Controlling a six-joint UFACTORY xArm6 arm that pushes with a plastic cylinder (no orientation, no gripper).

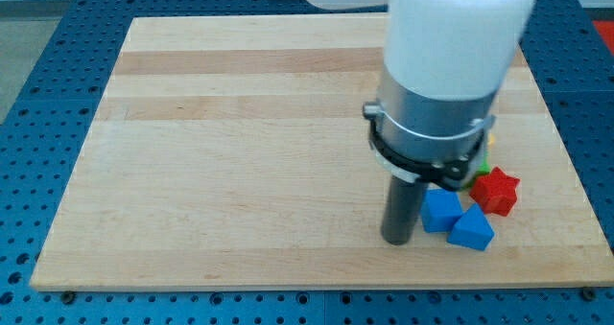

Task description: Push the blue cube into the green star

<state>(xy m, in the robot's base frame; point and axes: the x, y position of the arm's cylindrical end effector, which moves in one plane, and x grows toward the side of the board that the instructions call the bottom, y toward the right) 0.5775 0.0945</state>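
The blue cube [440, 210], a small plastic block, sits on the pale wooden board [240, 152] just to the view's right of my tip [397, 241], touching the rod or very nearly so; that placing suits a push toward the view's right, since the rod stands on the side of the cube away from the other blocks; I judge the push to be under way or about to begin. A second blue block [471, 229], wedge-like or triangular in shape, lies just beyond the cube, further to the tip's right and slightly toward the view's bottom, touching the cube. A red star-shaped block [496, 191] rests to the right of the tip and toward the view's top, near both blue pieces. The green star [484, 160] shows only as a sliver of green beside a trace of yellow, above the red block and mostly hidden behind the arm's grey collar; its shape cannot be confirmed. There is no gripper here, so nothing opens, closes or holds; the rod only pushes. No containers appear on the board.
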